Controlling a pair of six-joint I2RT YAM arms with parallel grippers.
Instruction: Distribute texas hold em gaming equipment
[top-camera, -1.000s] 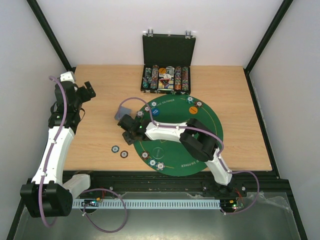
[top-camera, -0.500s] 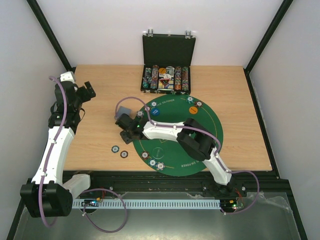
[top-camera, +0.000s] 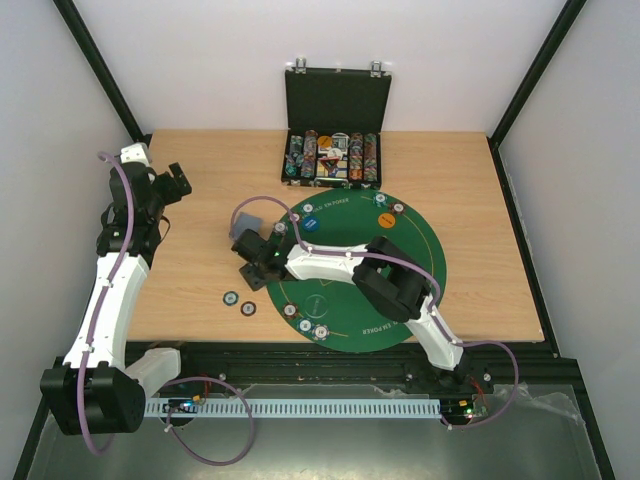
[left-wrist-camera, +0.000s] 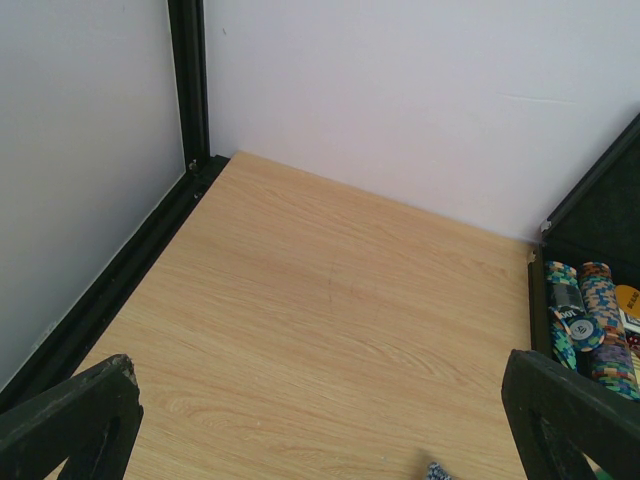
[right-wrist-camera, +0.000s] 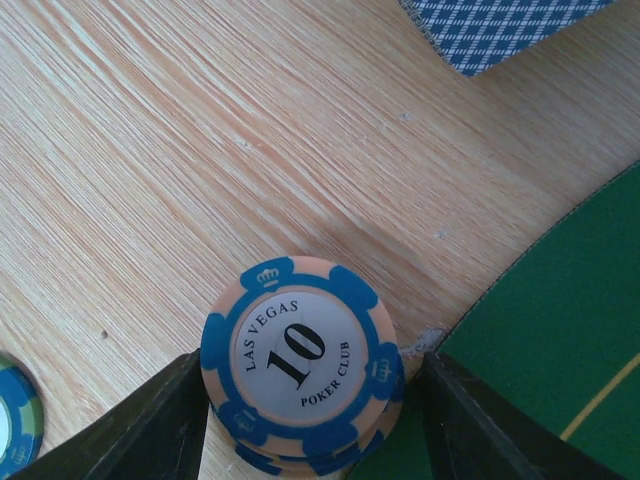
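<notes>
A short stack of blue-and-peach "10" poker chips lies on the wood at the edge of the green poker mat. My right gripper straddles the stack, open, with a gap between its right finger and the chips. In the top view this gripper sits low at the mat's left rim, just below the grey-blue playing cards. A corner of the cards shows in the right wrist view. My left gripper hangs wide open and empty above bare wood at the far left.
Two loose chips lie on the wood left of the mat. On it are chips near the front rim, a blue button and an orange button. The open black case stands at the back.
My right gripper has shifted slightly left and toward the back, and its jaws have spread apart around the chip stack. The left arm has not moved.
</notes>
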